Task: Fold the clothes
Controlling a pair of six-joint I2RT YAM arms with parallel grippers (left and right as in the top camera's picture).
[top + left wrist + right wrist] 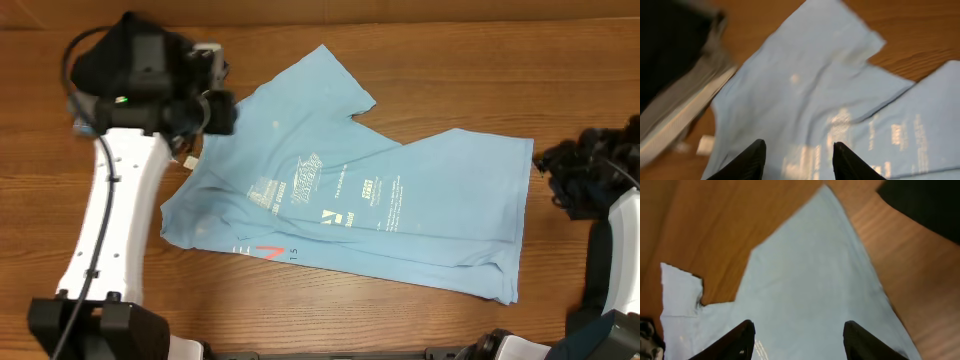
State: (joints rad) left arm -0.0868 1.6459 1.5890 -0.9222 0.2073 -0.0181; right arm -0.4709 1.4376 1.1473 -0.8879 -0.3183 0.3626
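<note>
The light blue T-shirt lies spread and creased on the wooden table, with its white print facing up and one sleeve pointing to the back. My left gripper is open and empty, hovering over the shirt's upper left edge; the blue cloth shows between its fingers. My right gripper is open and empty at the shirt's right edge, with plain blue cloth between its fingers. A dark, blurred mass sits beside the shirt; I cannot tell whether it is the navy garment.
A small white tag lies at the shirt's left edge, also seen in the overhead view. Bare wood table surrounds the shirt. A dark shape fills the upper right corner of the right wrist view.
</note>
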